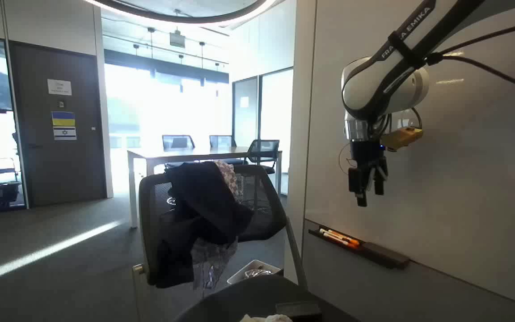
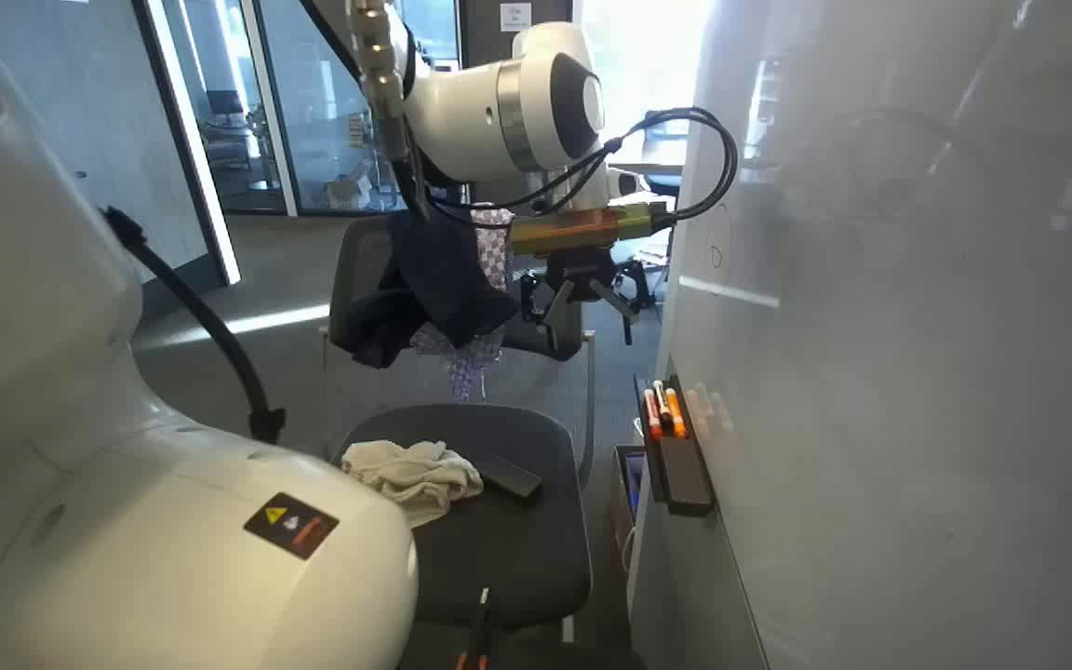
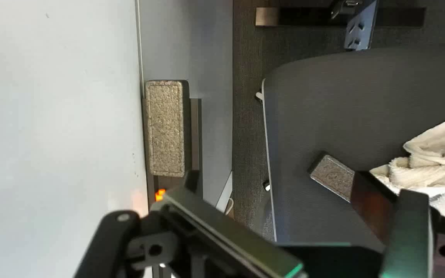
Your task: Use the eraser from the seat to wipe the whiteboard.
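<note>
Eraser (image 2: 510,476) lies on seat (image 2: 517,558), crumpled white cloth (image 2: 420,473) also on seat; gripper (image 2: 589,329), fingers spread wide and holding nothing, hangs higher than seat; black garment (image 1: 206,210) drapes seat's backrest (image 1: 266,212); whiteboard (image 2: 890,372) with marker ledge (image 3: 196,131) rises beside seat.

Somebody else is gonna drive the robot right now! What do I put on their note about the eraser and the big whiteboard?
Gripper: the gripper hangs in the air, jaws open, holding nothing.
Things: the eraser lies on the seat beside the cloth. Don't mix it up with the block, probably another eraser, on the ledge by the markers.
Done: no pick-up yet. I can't tell whether any wiping has happened.
Left: grip the seat's eraser, carry it to the whiteboard and wipe. A small loop mark shows there.
</note>
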{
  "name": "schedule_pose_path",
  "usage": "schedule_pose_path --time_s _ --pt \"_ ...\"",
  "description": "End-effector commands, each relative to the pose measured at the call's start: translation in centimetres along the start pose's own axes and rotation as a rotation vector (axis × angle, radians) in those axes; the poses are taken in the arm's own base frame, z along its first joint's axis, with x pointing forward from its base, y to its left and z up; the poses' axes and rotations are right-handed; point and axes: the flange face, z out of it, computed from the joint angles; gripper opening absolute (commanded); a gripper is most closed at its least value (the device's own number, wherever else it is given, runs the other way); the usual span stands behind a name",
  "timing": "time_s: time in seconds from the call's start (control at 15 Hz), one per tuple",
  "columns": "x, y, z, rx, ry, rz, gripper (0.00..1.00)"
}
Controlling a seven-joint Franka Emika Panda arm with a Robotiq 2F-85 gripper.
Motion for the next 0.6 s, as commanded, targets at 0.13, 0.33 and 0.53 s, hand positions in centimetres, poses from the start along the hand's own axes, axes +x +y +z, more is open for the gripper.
schedule_pose_path --time_s 0.13,0.33,0.53 --pt "0.13 0.14 -0.36 -0.002 0.006 0.002 1.00" --pt "0.14 0.14 -0.37 -0.002 0.006 0.002 1.00" --pt "0.59 0.18 -0.45 -0.019 0.020 -0.015 1.00"
